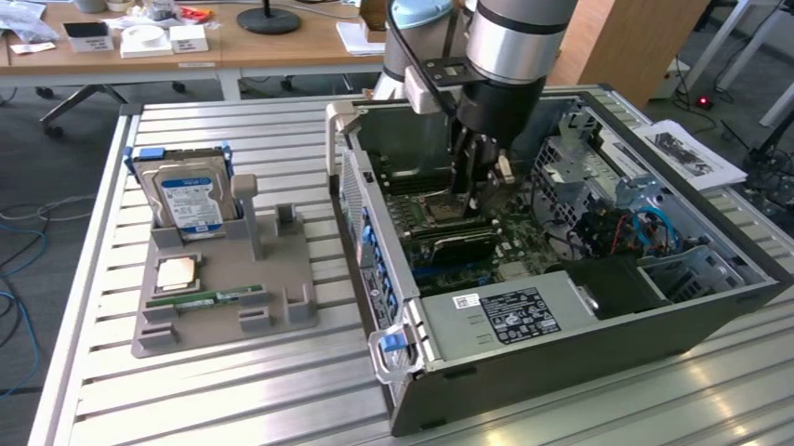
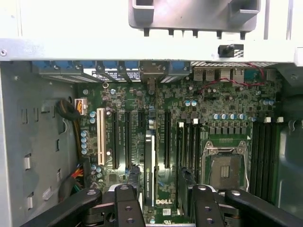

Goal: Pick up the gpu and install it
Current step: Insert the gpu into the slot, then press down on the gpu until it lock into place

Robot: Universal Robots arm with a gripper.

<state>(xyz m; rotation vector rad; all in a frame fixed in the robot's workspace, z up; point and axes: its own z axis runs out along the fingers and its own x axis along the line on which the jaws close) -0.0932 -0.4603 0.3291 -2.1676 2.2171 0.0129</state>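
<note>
The gpu [image 2: 150,165] shows edge-on in the wrist view as a thin dark card. It stands upright in a long slot of the green motherboard [image 2: 227,106]. My gripper [image 2: 160,189] straddles it: one black finger [image 2: 134,182] on one side, the other on the far side, each with a gap to the card, so the gripper is open and holds nothing. In the exterior view the gripper [image 1: 478,181] hangs down inside the open computer case [image 1: 559,362], just above the motherboard [image 1: 522,243], and the card shows just in front of it.
On the exterior view's left a grey parts tray [image 1: 279,307] holds a hard drive [image 1: 192,200] with a blue-white label, a CPU [image 1: 178,271] and a green RAM stick [image 1: 206,299]. The case walls, the drive cage [image 1: 620,200] and the power supply [image 1: 515,316] close in around the gripper.
</note>
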